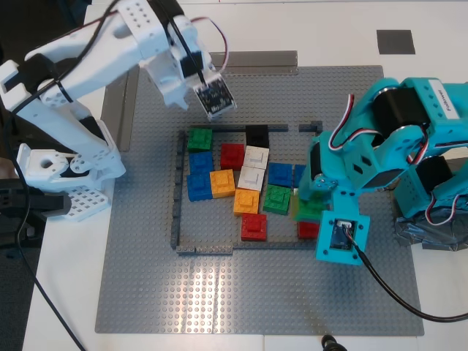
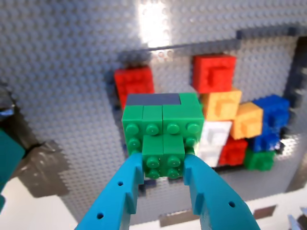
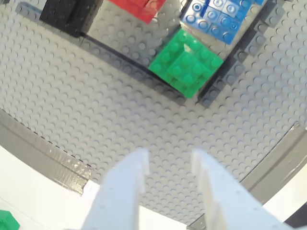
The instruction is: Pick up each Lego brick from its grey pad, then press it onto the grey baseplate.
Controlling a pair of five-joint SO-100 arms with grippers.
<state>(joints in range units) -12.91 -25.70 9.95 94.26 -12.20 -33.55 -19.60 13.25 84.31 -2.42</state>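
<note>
My first gripper [image 2: 163, 165], teal, is shut on a green Lego brick [image 2: 163, 132]. In the exterior view it holds this brick [image 1: 308, 208] at the right end of the dark frame on the grey baseplate [image 1: 146, 292]; the brick is lifted clear of the plate. My second gripper [image 3: 168, 167], white, is open and empty above the baseplate [image 3: 96, 96], just outside the frame's corner where another green brick [image 3: 186, 64] sits. In the exterior view that brick [image 1: 199, 139] is at the frame's upper left, below my second gripper [image 1: 179, 91]. A grey pad [image 1: 395, 42] lies bare at the upper right.
Inside the frame stand red [image 1: 254, 227], blue [image 1: 199, 183], orange [image 1: 246, 200], white [image 1: 254, 157] and black [image 1: 257, 134] bricks and a third green brick [image 1: 276, 199]. Grey tape strips [image 1: 259, 57] border the plate. A green scrap [image 3: 7, 221] shows off the plate's edge.
</note>
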